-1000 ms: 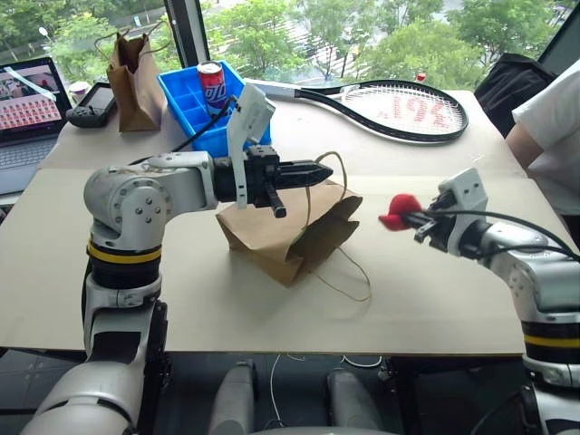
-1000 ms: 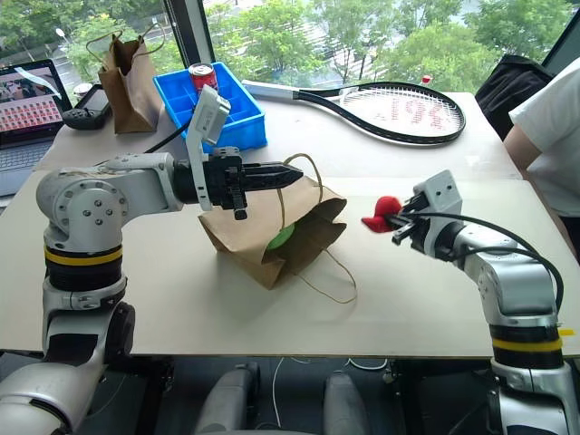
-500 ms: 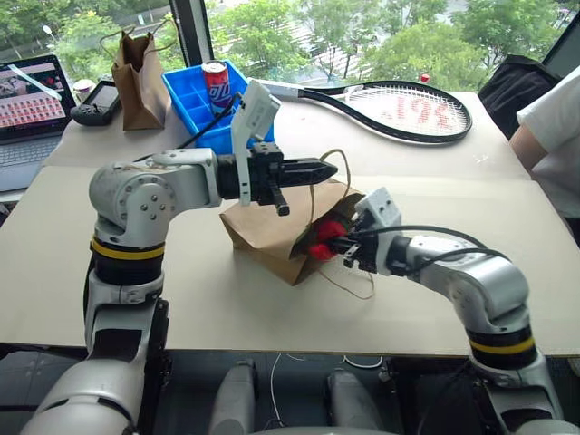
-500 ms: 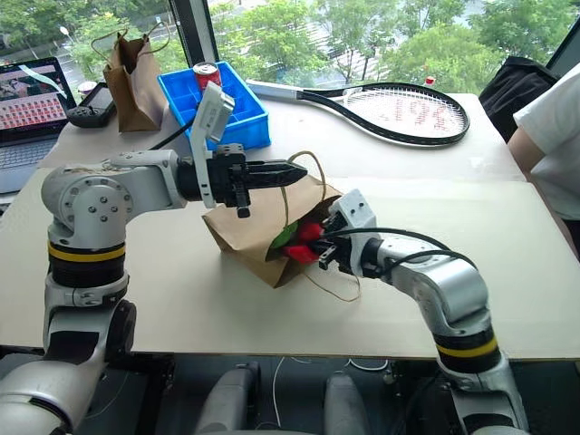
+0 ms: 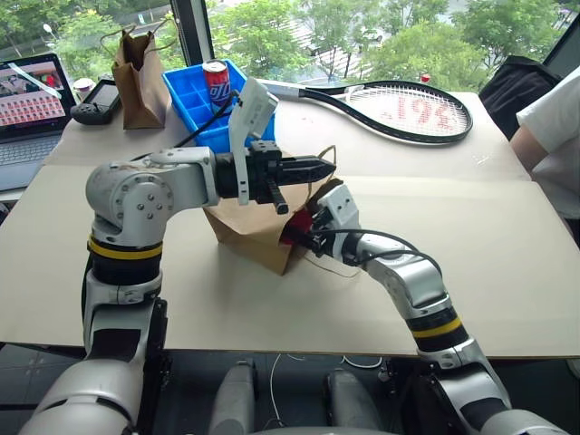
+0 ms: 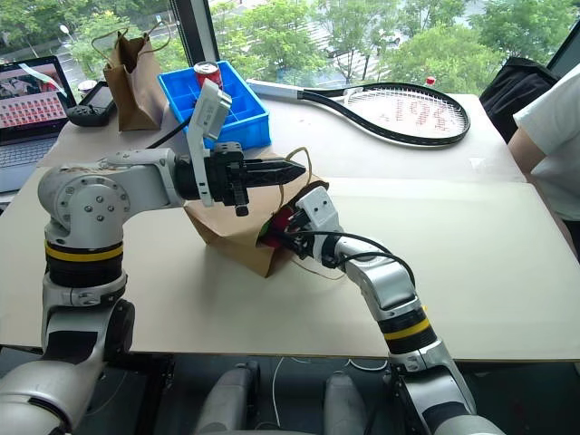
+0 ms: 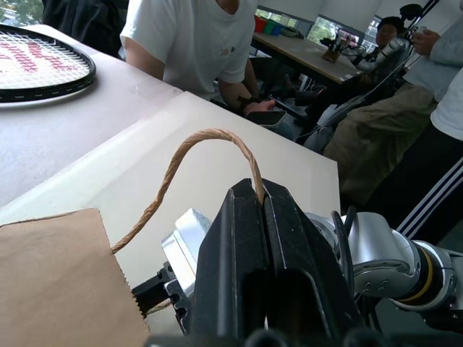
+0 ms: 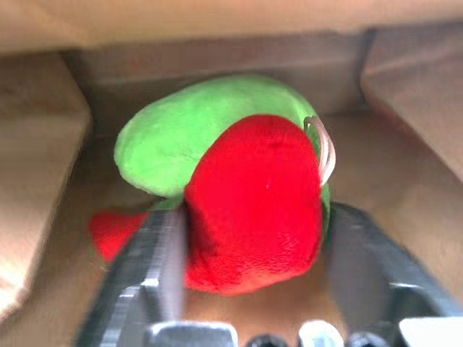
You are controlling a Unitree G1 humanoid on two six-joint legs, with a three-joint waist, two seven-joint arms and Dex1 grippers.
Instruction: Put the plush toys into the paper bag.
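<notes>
Task near complete: the lime-green toy and red chili lie inside the paper bag on the worktop, left hand clenched on the handle, right hand released around the chili, withdrawal outstanding.

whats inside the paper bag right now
Inside the paper bag, the right wrist view shows the red chili plush between the right claw's spread fingers, with the lime-green plush right behind it. Whatever lies deeper behind the two toys is covered.
</notes>
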